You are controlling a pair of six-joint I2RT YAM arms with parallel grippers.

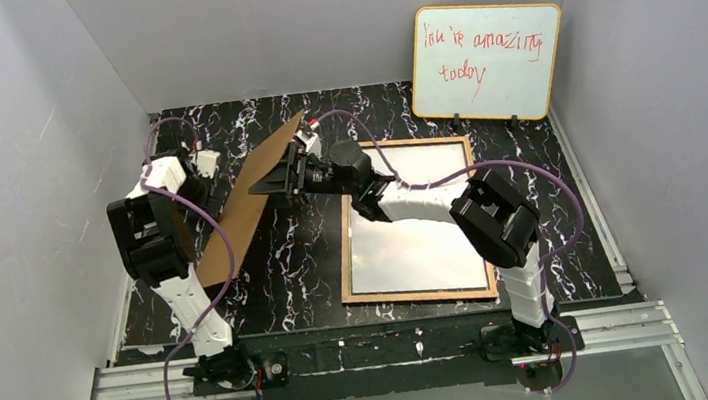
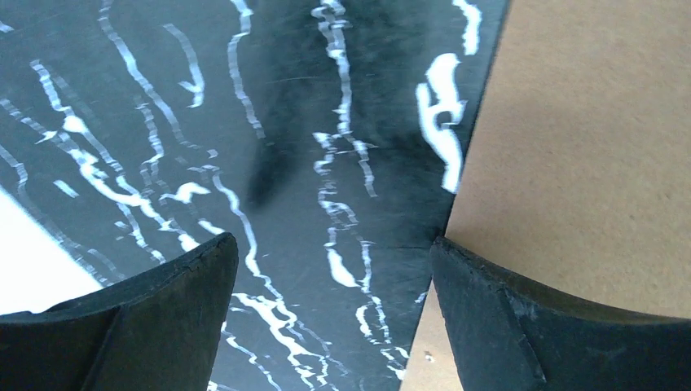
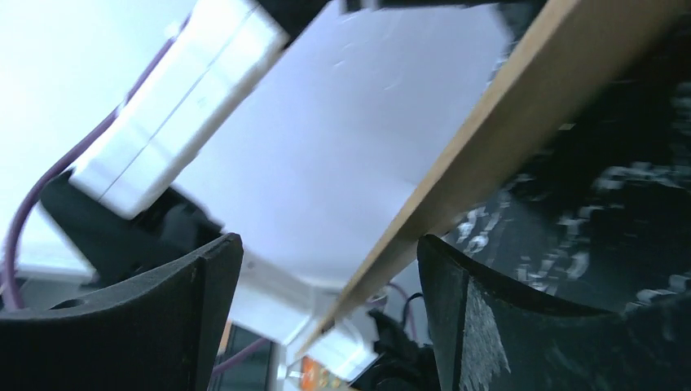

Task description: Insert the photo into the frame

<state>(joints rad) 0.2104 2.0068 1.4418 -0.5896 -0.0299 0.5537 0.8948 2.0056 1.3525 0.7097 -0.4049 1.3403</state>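
The frame [image 1: 419, 296] lies flat on the marble table right of centre, tan wooden back up, with its pale pane showing. The brown backing panel [image 1: 249, 197] stands tilted to its left. My right gripper [image 1: 292, 177] is open, its fingers either side of the panel's tan edge [image 3: 456, 155] without closing on it. The pale area along one side of that panel is the wall behind it. No mountain print shows. My left gripper [image 1: 203, 167] is open over the table, its right finger [image 2: 521, 318] over the panel [image 2: 587, 147].
An orange-edged whiteboard [image 1: 485, 62] with red writing leans on the back wall at the right. Grey walls close in the table on three sides. A metal rail [image 1: 387, 347] runs along the near edge by the arm bases.
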